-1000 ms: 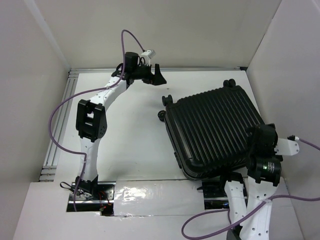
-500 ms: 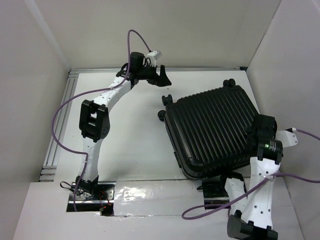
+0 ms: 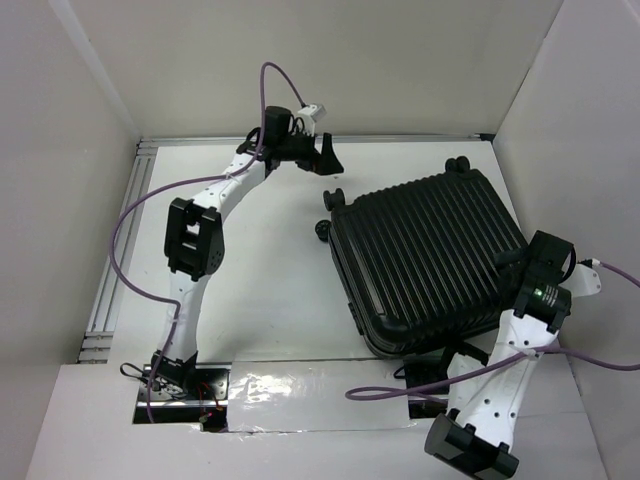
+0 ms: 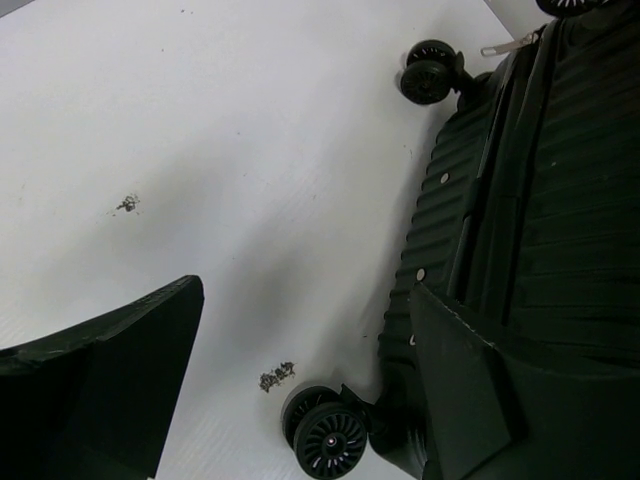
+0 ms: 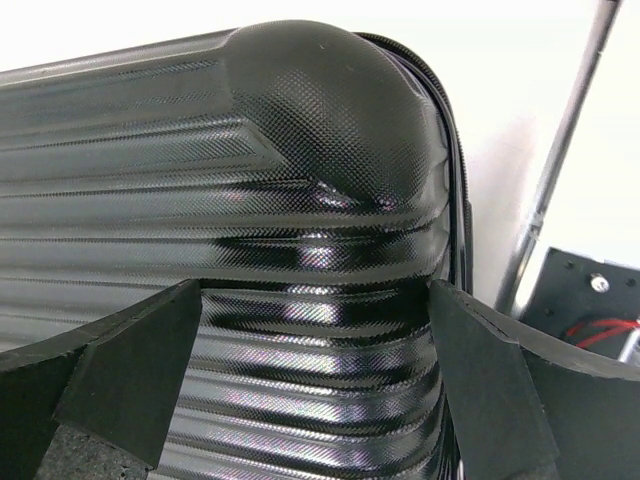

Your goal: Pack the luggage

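The luggage [image 3: 425,255] is a closed black ribbed suitcase lying flat on the right half of the white table, wheels toward the back. My left gripper [image 3: 326,156] is open and empty, hovering just behind the suitcase's far left corner. In the left wrist view the gripper [image 4: 300,390] looks down on a wheel [image 4: 326,438] and the suitcase's side [image 4: 540,200]. My right gripper [image 3: 508,264] is open over the suitcase's near right corner. In the right wrist view its jaws [image 5: 320,370] straddle the ribbed shell [image 5: 300,150] without closing on it.
White walls enclose the table on three sides, with the right wall [image 3: 580,130] close to the suitcase. An aluminium rail [image 3: 108,270] runs along the left edge. A mount plate with red wires [image 5: 592,300] lies beside the suitcase corner. Dark specks [image 4: 277,376] mark the tabletop.
My right arm has turned its gripper slightly, staying over the suitcase's near right corner. My left gripper has shifted slightly right at the back. The suitcase has not moved.
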Controlling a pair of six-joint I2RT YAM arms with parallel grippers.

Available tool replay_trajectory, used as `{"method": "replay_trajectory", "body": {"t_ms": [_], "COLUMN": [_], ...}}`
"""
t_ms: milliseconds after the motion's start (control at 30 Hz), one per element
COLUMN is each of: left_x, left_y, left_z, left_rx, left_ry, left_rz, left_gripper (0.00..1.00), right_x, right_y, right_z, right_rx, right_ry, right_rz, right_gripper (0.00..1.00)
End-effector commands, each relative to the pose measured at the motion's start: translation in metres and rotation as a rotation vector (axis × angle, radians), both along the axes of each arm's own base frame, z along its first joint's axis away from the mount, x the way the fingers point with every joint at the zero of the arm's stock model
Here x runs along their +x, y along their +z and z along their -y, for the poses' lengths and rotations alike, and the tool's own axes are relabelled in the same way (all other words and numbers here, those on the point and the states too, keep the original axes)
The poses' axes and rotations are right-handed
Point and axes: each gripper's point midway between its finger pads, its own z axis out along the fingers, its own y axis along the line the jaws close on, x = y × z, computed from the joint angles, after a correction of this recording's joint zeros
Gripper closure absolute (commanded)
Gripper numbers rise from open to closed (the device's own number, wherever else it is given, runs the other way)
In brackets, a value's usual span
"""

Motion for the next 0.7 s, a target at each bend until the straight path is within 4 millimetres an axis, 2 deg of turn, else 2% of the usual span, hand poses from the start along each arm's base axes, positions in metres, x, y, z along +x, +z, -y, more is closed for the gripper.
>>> {"method": "replay_trajectory", "body": {"t_ms": [0, 100, 133, 167, 300, 333, 433, 467, 533, 567, 600, 633, 667], "left_x": [-0.002, -0.020, -0.021, -0.029, -0.046, -0.045, -0.055, -0.058, -0.067, -0.071, -0.072, -0.082, -0.084], "left_y": [0.010, 0.004, 0.009, 0.003, -0.009, -0.015, -0.010, -0.011, -0.005, -0.014, -0.009, -0.009, -0.008], "left_z": [0.016, 0.035, 0.035, 0.040, 0.042, 0.040, 0.037, 0.037, 0.038, 0.036, 0.034, 0.035, 0.034], "left_rx": [-0.011, 0.017, 0.018, 0.023, 0.028, 0.040, 0.037, 0.039, 0.045, 0.059, 0.062, 0.067, 0.068], "left_ry": [-0.085, -0.153, -0.157, -0.185, -0.222, -0.211, -0.220, -0.235, -0.249, -0.254, -0.260, -0.270, -0.270], "left_rz": [0.073, 0.083, 0.101, 0.084, 0.043, 0.032, 0.021, 0.016, 0.022, 0.004, 0.022, 0.008, 0.005], "left_gripper": [0.05, 0.06, 0.06, 0.06, 0.07, 0.07, 0.07, 0.08, 0.08, 0.09, 0.09, 0.09, 0.10], "right_x": [-0.014, -0.011, -0.008, -0.006, 0.016, 0.026, 0.041, 0.055, 0.072, 0.085, 0.099, 0.105, 0.119], "right_y": [-0.053, -0.054, -0.056, -0.058, -0.070, -0.068, -0.068, -0.060, -0.065, -0.060, -0.065, -0.070, -0.065], "right_z": [-0.030, -0.032, -0.032, -0.033, -0.032, -0.026, -0.015, -0.010, -0.013, -0.012, -0.023, -0.025, -0.030], "right_rx": [0.187, 0.190, 0.195, 0.200, 0.246, 0.223, 0.180, 0.145, 0.151, 0.130, 0.137, 0.120, 0.100], "right_ry": [0.063, 0.060, 0.066, 0.071, 0.116, 0.128, 0.148, 0.172, 0.220, 0.239, 0.302, 0.308, 0.334], "right_rz": [-0.126, -0.096, -0.087, -0.081, -0.060, -0.038, -0.045, -0.005, -0.017, 0.000, -0.016, -0.035, -0.015], "right_gripper": [0.01, 0.01, 0.01, 0.01, 0.01, 0.01, 0.01, 0.01, 0.01, 0.01, 0.01, 0.01, 0.01]}}
